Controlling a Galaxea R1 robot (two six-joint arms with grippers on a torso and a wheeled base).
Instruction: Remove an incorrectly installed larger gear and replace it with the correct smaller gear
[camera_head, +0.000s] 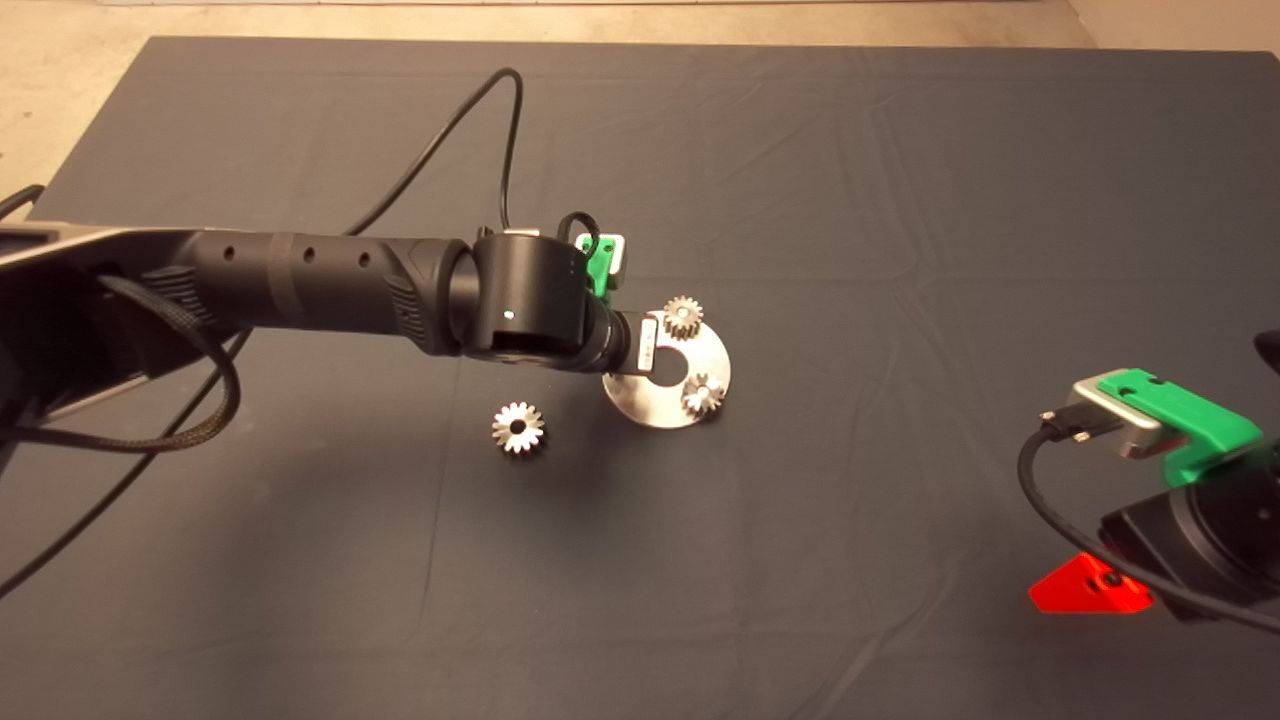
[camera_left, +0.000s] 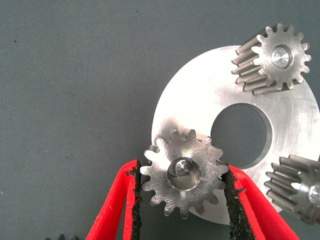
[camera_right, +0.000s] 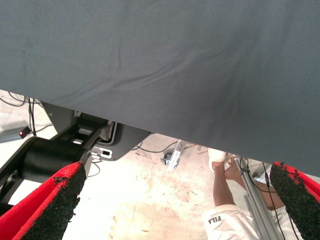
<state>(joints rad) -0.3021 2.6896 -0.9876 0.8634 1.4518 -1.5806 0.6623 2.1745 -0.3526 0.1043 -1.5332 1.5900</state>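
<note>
We see the left gripper (camera_left: 182, 200) over the silver ring plate (camera_left: 187, 97), its red fingers (camera_left: 112, 210) clamped on either side of the smaller gear (camera_left: 183, 171), which is held above a peg of the plate near two more small gears (camera_left: 272, 57) mounted there. The larger gear (camera_head: 518, 428) lies flat on the dark mat (camera_head: 800, 200), near the plate but apart from it. The right gripper (camera_right: 175, 205) waits at the mat's lower right edge with its fingers spread apart, and past the mat we see a person's leg (camera_right: 222, 187) in white shorts printed "FILA".
</note>
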